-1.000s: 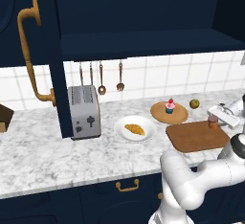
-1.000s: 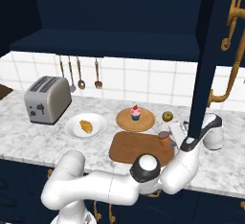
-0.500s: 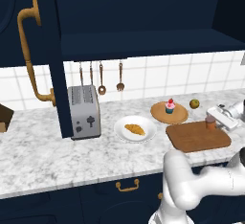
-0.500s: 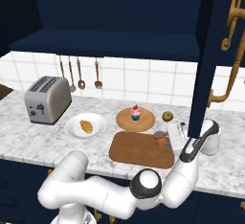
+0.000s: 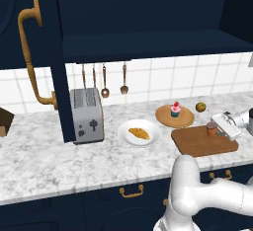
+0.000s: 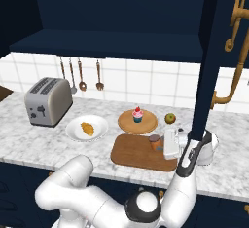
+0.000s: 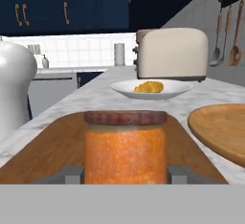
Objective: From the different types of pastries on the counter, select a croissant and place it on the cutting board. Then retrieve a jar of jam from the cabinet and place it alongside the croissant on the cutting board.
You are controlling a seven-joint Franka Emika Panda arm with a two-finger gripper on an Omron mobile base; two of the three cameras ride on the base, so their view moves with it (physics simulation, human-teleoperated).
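While the jar of jam [image 7: 126, 151] stands upright on the cutting board's [image 5: 197, 145] right end, pinched between the gripper [image 6: 170, 143] fingers, the croissant [image 5: 139, 134] lies on the white plate [image 5: 150, 128] further left along the bench.

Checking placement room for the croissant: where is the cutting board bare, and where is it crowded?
The cutting board is bare across its left and middle, toward the white plate. Its right end is crowded: the jar of jam stands there, between the end effector fingers.
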